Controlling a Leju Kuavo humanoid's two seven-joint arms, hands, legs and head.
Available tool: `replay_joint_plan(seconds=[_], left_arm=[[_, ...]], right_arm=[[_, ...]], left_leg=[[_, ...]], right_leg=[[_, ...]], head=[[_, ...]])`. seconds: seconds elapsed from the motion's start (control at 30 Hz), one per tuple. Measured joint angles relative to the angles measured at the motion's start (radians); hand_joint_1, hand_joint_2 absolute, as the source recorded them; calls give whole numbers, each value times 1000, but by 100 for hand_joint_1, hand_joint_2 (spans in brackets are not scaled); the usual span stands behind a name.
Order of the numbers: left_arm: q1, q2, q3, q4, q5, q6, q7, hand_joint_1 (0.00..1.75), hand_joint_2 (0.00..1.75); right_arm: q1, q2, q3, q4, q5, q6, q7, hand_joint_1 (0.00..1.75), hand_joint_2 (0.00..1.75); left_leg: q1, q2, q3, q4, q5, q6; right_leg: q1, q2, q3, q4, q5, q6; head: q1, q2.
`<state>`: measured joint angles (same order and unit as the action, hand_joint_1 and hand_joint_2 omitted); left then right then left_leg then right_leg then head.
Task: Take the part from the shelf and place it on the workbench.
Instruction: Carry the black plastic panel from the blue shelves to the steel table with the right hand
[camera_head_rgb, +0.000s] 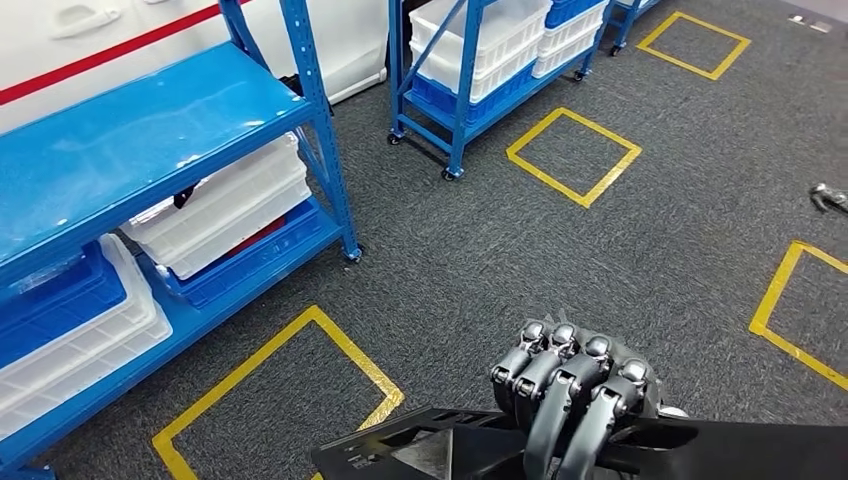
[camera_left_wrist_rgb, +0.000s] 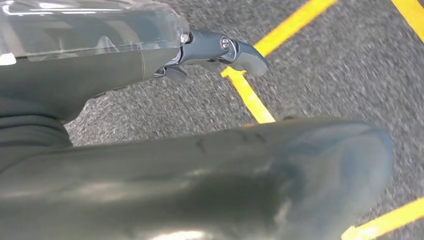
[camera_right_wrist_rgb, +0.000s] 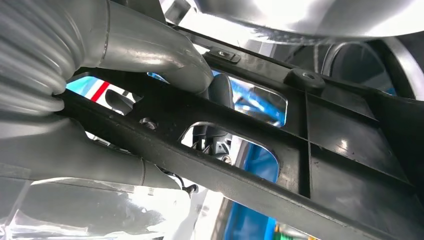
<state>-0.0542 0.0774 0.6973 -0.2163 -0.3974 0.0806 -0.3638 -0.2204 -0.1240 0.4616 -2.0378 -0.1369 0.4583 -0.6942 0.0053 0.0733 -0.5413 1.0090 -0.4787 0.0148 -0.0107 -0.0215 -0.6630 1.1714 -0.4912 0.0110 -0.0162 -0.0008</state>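
Low in the head view, the right hand (camera_head_rgb: 575, 395) curls its fingers over the black plastic part (camera_head_rgb: 440, 455), above grey carpet bearing four yellow squares. Seen from the right wrist, thumb (camera_right_wrist_rgb: 145, 47) and fingers (camera_right_wrist_rgb: 220, 107) clamp the part's ribbed frame (camera_right_wrist_rgb: 260, 150). The left hand (camera_left_wrist_rgb: 220, 50) is open, its visible finger slightly bent.

right hand (camera_head_rgb: 575, 385) curled, gripping black part (camera_head_rgb: 420, 455), left hand (camera_left_wrist_rgb: 220, 50) hanging

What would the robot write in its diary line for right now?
stage: carrying | right hand: holds black part | left hand: holds nothing, fingers open | blue shelf: at left | workbench: unseen
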Motion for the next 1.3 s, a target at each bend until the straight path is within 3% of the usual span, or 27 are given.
replay_joint_plan(seconds=[0.07, 0.1, 0.17, 0.2, 0.27, 0.3, 0.37, 0.4, 0.43, 0.5, 0.57, 0.63, 0.7, 0.77, 0.83, 0.9, 0.93, 1.0, 1.03, 1.07, 1.13, 1.2, 1.23, 1.3], left_arm=[[-2, -3, 0, 0, -3, 1, 3, 0, 0], [-2, -5, 0, 0, -5, 1, 5, 0, 0], [-3, -10, 0, 0, -10, 0, 12, 0, 0], [-5, -13, -1, 0, -12, 0, 16, 0, 0], [-6, -18, -1, 0, -14, 3, 22, 0, 0], [-5, -20, -1, 0, -16, 5, 25, 0, 0], [0, -22, -1, 0, -22, 9, 32, 0, 0], [2, -22, -1, 0, -27, 10, 35, 0, 0], [4, -22, -1, 0, -32, 11, 39, 0, 0], [4, -23, -1, 0, -43, 14, 47, 0, 0], [3, -24, -1, 0, -49, 17, 55, 0, 0], [5, -26, -1, 0, -51, 18, 61, 0, 0], [5, -33, -1, 0, -53, 17, 67, 0, 0], [5, -44, -2, 0, -54, 15, 71, 0, 0], [9, -53, -2, 0, -55, 12, 71, 0, 0], [15, -61, -2, 0, -55, 8, 68, 0, 0], [16, -64, -2, 0, -55, 7, 65, 0, 0], [14, -71, -2, 0, -54, 6, 59, 0, 0], [14, -73, -1, 0, -54, 6, 57, 0, 0], [13, -76, -1, 0, -54, 7, 55, 0, 0], [14, -79, -1, 0, -54, 8, 52, 0, 0], [12, -82, 0, 0, -53, 11, 47, 0, 0], [10, -84, 0, 0, -52, 12, 44, 0, 0], [8, -86, 4, 0, -49, 13, 38, 0, 0]], right_arm=[[-4, 0, 0, 1, 0, -13, 0, 171, 175], [-5, 0, 1, 1, 0, -20, 0, 171, 175], [-6, 0, 1, 2, 4, -38, 0, 171, 175], [-6, 0, 2, 2, 7, -46, 0, 171, 175], [-9, 4, 5, 2, 14, -61, 1, 171, 175], [-10, 6, 7, 2, 17, -71, 2, 171, 175], [-11, 10, 14, 2, 18, -91, 4, 171, 175], [-9, 10, 17, 2, 18, -101, 4, 171, 175], [-8, 10, 18, 2, 17, -108, 4, 171, 175], [-4, 8, 18, 2, 6, -116, 3, 171, 175], [-3, 2, 17, 3, -15, -114, 2, 171, 175], [-1, -9, 11, 6, -39, -103, 2, 171, 175], [1, -23, 1, 9, -63, -88, 2, 171, 175], [-2, -39, -10, 11, -84, -75, 2, 171, 175], [-10, -53, -17, 17, -104, -66, 2, 171, 175], [-18, -66, -19, 28, -127, -61, 2, 171, 175], [-22, -73, -20, 33, -139, -60, 2, 171, 175], [-29, -87, -24, 42, -156, -60, 2, 171, 175], [-32, -93, -25, 45, -161, -59, 1, 171, 175], [-36, -97, -27, 47, -164, -58, 2, 171, 175], [-40, -102, -32, 50, -168, -55, 2, 171, 175], [-40, -104, -39, 51, -171, -46, 2, 171, 175], [-40, -105, -42, 52, -172, -41, 2, 171, 175], [-41, -105, -45, 52, -175, -31, 1, 171, 175]], left_leg=[[-4, 17, 1, 2, -4, -8], [-5, 25, 2, 3, -5, -13], [-5, 42, 5, 0, -7, -24], [-4, 36, 6, 4, -12, -30], [0, -8, -13, 52, -48, -40], [2, -37, -39, 109, -80, -43], [4, -63, -102, 239, -136, -47], [4, -66, -122, 279, -142, -48], [4, -67, -125, 280, -128, -47], [7, -84, -79, 173, -54, -44], [11, -130, -25, 50, -5, -39], [10, -150, -9, 13, -4, -32], [9, -128, -7, 4, 2, -20], [11, -103, -5, -7, 10, -5], [8, -76, -5, -10, 12, 3], [5, -48, -6, -10, 11, 4], [4, -34, -6, -9, 10, 4], [4, -12, -3, -9, 6, 2], [3, -2, -1, -8, 4, -1], [0, 7, 1, -7, 0, -5], [-5, 26, 4, -5, -5, -15], [-5, 41, 6, -3, -12, -25], [-3, 32, 5, 5, -20, -30], [2, -16, -24, 76, -65, -38]], right_leg=[[9, -36, 57, -109, 29, -10], [14, -45, 65, -130, 29, -15], [18, -26, 63, -136, 32, -27], [16, -16, 65, -141, 35, -33], [10, 4, 69, -152, 42, -45], [9, 14, 69, -154, 44, -49], [10, 39, 67, -153, 46, -54], [11, 53, 67, -152, 46, -54], [11, 67, 67, -150, 46, -54], [10, 95, 67, -145, 45, -52], [10, 120, 63, -138, 43, -44], [7, 143, 54, -136, 47, -31], [4, 157, 47, -137, 52, -19], [7, 116, 29, -101, 26, -10], [8, 56, -22, 8, -35, -4], [5, 33, -73, 115, -73, -1], [4, 28, -77, 124, -67, 0], [3, 13, -27, 35, -10, -1], [7, -11, 10, -34, 14, -3], [12, -31, 39, -91, 31, -9], [21, -54, 60, -140, 34, -20], [21, -31, 58, -145, 36, -32], [20, -20, 59, -148, 38, -37], [15, 2, 62, -152, 42, -48]], head=[[0, 0], [0, 0], [-1, 0], [-1, 0], [-1, 0], [-2, 0], [-2, 0], [-2, 0], [-2, 0], [-2, 0], [-2, 0], [-1, 0], [-1, 0], [2, 0], [6, 0], [6, 0], [6, 0], [6, 0], [6, 0], [6, 0], [6, 0], [7, 0], [7, 0], [6, 0]])
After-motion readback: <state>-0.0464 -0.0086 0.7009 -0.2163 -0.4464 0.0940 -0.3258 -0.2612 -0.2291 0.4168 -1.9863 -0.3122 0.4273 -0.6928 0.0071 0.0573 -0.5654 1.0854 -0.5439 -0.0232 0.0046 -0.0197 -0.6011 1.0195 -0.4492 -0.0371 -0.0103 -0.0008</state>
